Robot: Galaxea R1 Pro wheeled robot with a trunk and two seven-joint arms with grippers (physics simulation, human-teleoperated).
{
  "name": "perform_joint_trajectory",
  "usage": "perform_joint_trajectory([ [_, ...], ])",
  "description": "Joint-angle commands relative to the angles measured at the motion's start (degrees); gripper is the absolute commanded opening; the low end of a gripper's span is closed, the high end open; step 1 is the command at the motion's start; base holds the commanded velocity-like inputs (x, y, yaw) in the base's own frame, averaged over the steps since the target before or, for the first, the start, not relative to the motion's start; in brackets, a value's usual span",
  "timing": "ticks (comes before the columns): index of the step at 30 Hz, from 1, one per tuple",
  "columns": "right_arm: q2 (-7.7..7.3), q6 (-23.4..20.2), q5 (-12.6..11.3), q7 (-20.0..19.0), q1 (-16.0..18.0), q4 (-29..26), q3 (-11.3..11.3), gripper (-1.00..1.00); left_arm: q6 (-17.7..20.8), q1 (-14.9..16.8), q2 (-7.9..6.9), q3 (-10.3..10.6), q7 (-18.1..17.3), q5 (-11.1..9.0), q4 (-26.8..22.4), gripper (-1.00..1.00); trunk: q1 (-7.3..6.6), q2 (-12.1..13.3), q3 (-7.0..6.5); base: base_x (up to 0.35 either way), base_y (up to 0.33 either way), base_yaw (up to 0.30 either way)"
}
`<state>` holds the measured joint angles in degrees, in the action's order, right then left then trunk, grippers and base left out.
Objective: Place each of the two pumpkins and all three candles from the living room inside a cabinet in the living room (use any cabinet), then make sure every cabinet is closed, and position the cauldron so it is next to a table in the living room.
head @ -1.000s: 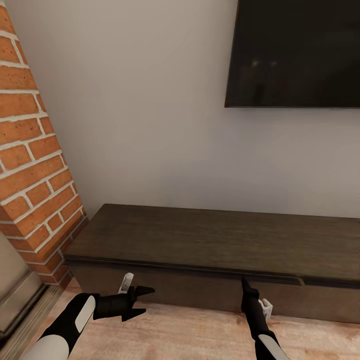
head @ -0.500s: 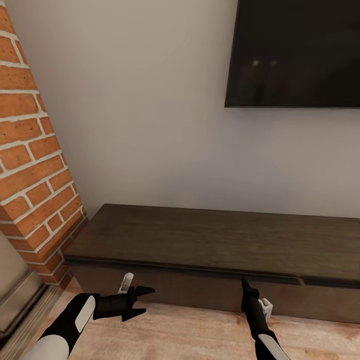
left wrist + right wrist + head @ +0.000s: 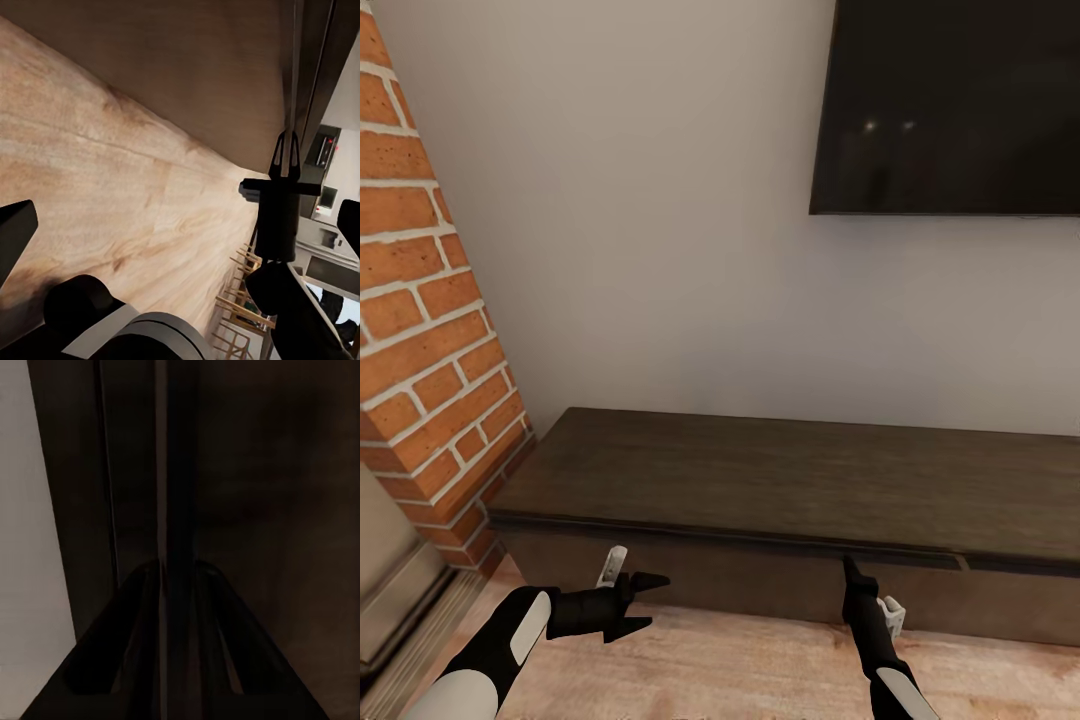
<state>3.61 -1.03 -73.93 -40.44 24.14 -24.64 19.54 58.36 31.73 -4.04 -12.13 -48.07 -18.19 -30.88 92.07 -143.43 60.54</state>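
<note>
Brick column (image 3: 420, 330) standing at far left, beside cabinet (image 3: 780, 480) end. Left gripper (image 3: 643, 603) hovering low over wooden floor (image 3: 740, 670), just in front of cabinet's left front, fingers spread wide, holding nothing. Cabinet lying long and low against white wall (image 3: 660, 250), fronts looking shut. Right gripper (image 3: 850, 570) pointing up at seam below cabinet top, fingers drawn narrow, nearly together. Dark TV (image 3: 950, 105) hanging above at right.

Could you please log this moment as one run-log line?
left gripper: open, idle | right gripper: shut, at cabinet front | cabinet: closed
</note>
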Motion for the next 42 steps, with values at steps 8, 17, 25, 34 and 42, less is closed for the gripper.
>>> perform_joint_trajectory([
  [8, 0.0, -0.11, -0.34, -0.69, 0.03, -0.24, 0.06, -1.0, 0.0, 0.0, 0.0, 0.0, 0.0, -0.01, -0.04, 1.0, -0.01, -0.01, -0.01, -0.186, 0.0, 0.0],
  [17, 0.0, -0.11, -0.34, -0.69, 0.03, -0.24, 0.06, -1.0, 0.0, 0.0, -0.03, 0.0, 0.0, 0.0, -0.03, 1.0, -0.01, -0.01, -0.01, -0.112, 0.0, 0.0],
  [25, 0.0, -0.11, -0.34, -0.69, 0.03, -0.24, 0.06, -1.0, 0.0, 0.0, -0.02, 0.0, 0.0, -0.01, -0.05, 1.0, -0.01, -0.01, -0.01, -0.102, 0.0, 0.0],
  [34, 0.0, -0.11, -0.34, -0.69, 0.03, -0.24, 0.06, -1.0, 0.0, 0.0, -0.05, 0.0, 0.06, 0.0, -0.04, 1.0, -0.01, -0.01, -0.01, -0.053, 0.0, 0.0],
  [42, 0.0, -0.11, -0.34, -0.69, 0.03, -0.24, 0.06, -1.0, 0.0, 0.0, -0.03, 0.0, 0.08, 0.0, -0.03, 1.0, -0.01, -0.01, -0.01, -0.02, 0.0, 0.0],
])
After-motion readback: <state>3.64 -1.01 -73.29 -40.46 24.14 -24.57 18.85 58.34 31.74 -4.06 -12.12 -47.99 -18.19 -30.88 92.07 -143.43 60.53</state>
